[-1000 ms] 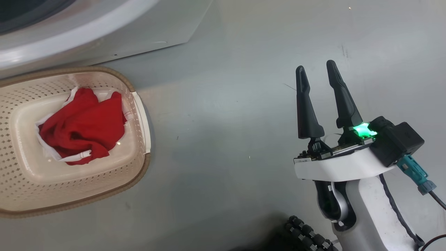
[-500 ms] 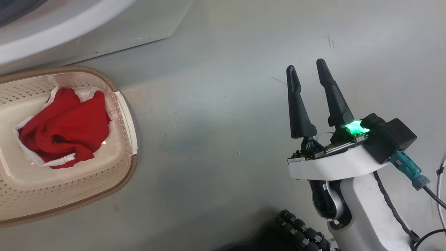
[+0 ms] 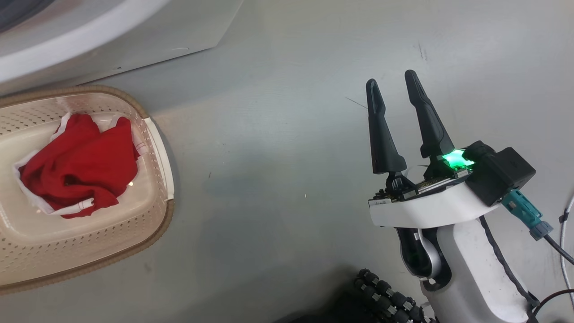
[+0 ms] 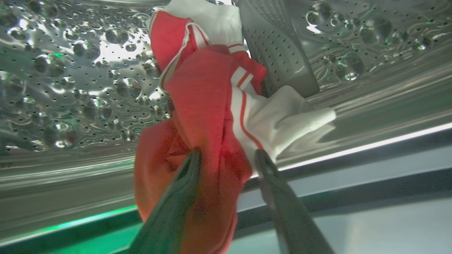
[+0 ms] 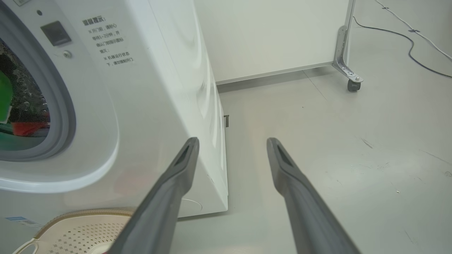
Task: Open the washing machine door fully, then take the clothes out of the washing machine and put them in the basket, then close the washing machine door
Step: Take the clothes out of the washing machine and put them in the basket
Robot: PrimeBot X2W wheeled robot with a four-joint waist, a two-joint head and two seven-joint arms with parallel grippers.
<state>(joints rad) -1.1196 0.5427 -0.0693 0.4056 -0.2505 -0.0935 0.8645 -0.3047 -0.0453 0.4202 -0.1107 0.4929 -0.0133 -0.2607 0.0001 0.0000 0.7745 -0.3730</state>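
Inside the steel drum [image 4: 70, 88], the left gripper [image 4: 227, 157] has its two fingers on either side of a hanging red and white garment [image 4: 208, 98]. The cloth fills the gap between them, but whether it is actually pinched cannot be told. The garment drapes against a grey perforated drum paddle [image 4: 279, 53], with the drum's lip just below the fingertips.

Outside, the right gripper [image 3: 391, 80] hangs with its fingers spread apart and nothing between them, over bare grey floor [image 3: 278, 157]. It is well apart from the cream basket [image 3: 157, 224]. That basket sits close against the foot of the washing machine [image 5: 159, 88] and holds a crumpled red piece with white trim [image 3: 76, 170]. To the right of the machine's corner the floor runs open to a white wall panel, a castor leg [image 5: 348, 74] and a loose cable [image 5: 409, 46].

Compared with a second ago, the whole head view has slid so that the basket and machine sit further left, which means the camera has turned. The red piece in the basket keeps the same folds, and the right gripper's fingers are spread as before.
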